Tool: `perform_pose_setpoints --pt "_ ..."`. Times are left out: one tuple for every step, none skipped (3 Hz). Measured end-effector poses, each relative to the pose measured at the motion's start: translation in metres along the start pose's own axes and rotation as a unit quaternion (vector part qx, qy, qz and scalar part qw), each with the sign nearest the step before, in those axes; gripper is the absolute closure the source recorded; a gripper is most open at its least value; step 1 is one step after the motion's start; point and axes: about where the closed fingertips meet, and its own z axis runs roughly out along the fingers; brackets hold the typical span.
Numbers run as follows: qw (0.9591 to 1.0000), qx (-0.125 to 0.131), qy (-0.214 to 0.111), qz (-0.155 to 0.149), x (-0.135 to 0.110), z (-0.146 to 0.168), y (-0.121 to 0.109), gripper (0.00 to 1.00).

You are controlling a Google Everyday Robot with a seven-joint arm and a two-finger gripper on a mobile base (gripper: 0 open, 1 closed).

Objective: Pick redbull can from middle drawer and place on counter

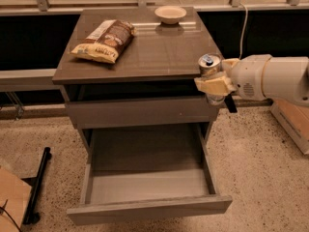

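Grips the redbull can (209, 64) between the tan fingers (206, 85), closed snugly on its lower body, one pad across the front and the other behind. Holds it upright, silver lid and bluish tab facing up. Hangs with the gripper (217, 77) right at the front right corner of the tabletop (159, 52), the lid a little above the slab's thin edge and the can's base below it. Cannot tell whether can and corner touch. Does not rest the can on the glossy surface. Reaches in from the right on a thick white arm (275, 79), roughly level with the tabletop.

Leaves the middle drawer (145, 209) pulled far out below and to the left, lighter grey floor in plain view, thin side walls running back into the cabinet. Shows a closed top drawer (140, 111) just above it, plain front below a dark open gap under the slab.

Carries on the tabletop a chip bag (104, 41) lying flat toward the left, and a tan shallow bowl (170, 14) near the back edge, both well apart from the can.

Stands on speckled floor (260, 168), with a black stand (37, 185) and a cardboard box (12, 202) at lower left, a cardboard box (292, 122) at right, and a white cable (243, 25) hanging behind.
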Motion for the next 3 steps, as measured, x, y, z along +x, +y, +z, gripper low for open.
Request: perform_pose_setpoints --pt "1.0000 0.000 -0.001 -0.002 -0.001 -0.001 0.001 1.00" --pt "0.9997 0.025 -0.008 0.004 -0.007 0.005 -0.008 1.00" --pt "0.9969 0.069 -0.035 0.013 -0.030 0.020 -0.029 1.00"
